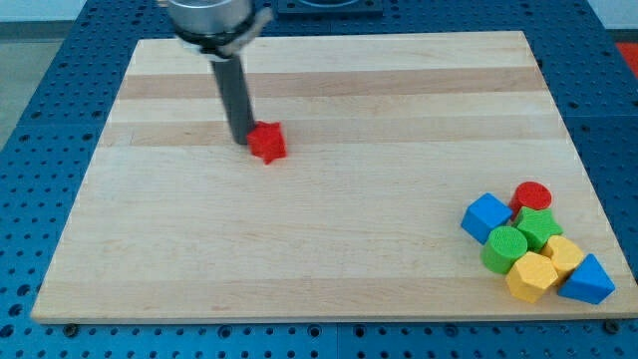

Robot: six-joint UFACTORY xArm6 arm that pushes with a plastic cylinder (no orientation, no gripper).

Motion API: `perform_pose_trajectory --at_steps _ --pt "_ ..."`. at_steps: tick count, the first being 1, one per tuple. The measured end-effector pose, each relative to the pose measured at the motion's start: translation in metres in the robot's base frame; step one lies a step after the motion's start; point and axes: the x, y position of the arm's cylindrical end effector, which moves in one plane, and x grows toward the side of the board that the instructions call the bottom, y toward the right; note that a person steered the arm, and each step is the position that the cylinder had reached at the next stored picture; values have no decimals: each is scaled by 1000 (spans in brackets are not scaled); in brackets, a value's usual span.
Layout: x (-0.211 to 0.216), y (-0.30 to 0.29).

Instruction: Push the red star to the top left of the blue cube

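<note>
The red star (267,143) lies on the wooden board (329,249) in the upper left part of the view. My tip (242,140) stands right at the star's left side, touching or nearly touching it. The blue cube (485,216) sits at the lower right, at the left edge of a cluster of blocks, far from the star.
The cluster at the lower right holds a red cylinder (532,194), a green star (539,227), a green cylinder (504,247), two yellow blocks (532,275) (565,254) and a blue triangle (589,280). Blue perforated table surrounds the board.
</note>
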Motion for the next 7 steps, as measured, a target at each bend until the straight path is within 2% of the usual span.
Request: perform_pose_trajectory --at_steps 2,4,5,6,7 --pt "21 98" --pt "42 26" --pt "78 37" --pt "78 87" --pt "50 129"
